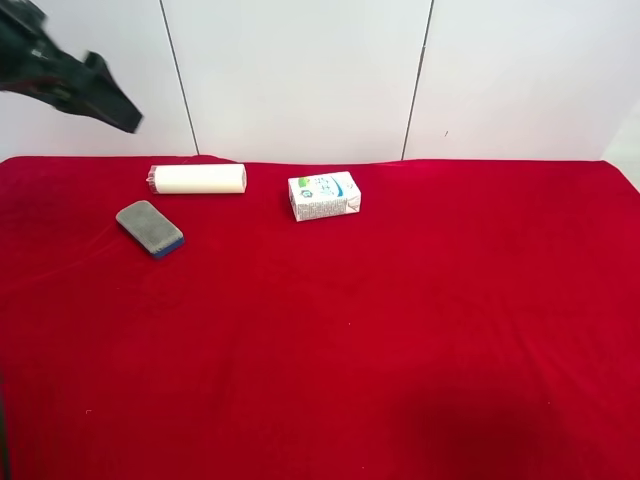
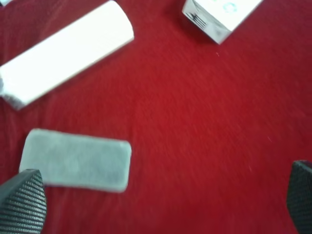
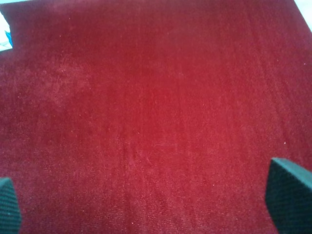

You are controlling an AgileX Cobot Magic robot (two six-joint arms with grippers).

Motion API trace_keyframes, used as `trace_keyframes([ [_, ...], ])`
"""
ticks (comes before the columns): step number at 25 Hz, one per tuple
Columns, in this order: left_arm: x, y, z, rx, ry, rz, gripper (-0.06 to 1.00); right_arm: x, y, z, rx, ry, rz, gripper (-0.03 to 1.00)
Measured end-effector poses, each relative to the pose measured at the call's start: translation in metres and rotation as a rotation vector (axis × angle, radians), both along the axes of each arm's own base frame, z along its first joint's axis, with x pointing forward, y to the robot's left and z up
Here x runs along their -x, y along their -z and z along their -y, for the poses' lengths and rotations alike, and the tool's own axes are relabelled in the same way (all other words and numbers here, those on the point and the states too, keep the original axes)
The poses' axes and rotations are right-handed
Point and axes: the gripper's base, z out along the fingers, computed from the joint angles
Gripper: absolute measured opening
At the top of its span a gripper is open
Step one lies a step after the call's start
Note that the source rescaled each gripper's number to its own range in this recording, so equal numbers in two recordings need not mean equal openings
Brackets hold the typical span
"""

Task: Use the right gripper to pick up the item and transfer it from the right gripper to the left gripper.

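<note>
The item, a flat eraser (image 1: 150, 228) with a grey felt face and blue base, lies on the red cloth at the exterior high view's left. In the left wrist view the eraser (image 2: 75, 158) lies felt side up, just beyond one fingertip. The left gripper (image 2: 161, 200) is open and empty; its black arm (image 1: 70, 75) hangs high above the table's back left corner. The right gripper (image 3: 146, 204) is open over bare red cloth, holding nothing. It does not show in the exterior high view.
A cream cylinder (image 1: 198, 179) lies behind the eraser, and a white printed carton (image 1: 324, 195) sits to its right. Both also show in the left wrist view: cylinder (image 2: 66, 51), carton (image 2: 222, 17). A carton corner (image 3: 5, 36) shows in the right wrist view.
</note>
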Motion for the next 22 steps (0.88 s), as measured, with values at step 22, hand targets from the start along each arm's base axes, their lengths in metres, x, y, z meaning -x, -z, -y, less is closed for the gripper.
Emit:
trace_keyframes([
  [22,0.195,-0.034,-0.021,-0.096,-0.202,0.067,0.99,0.000,0.000,0.000,0.000,0.000,0.000,1.00],
])
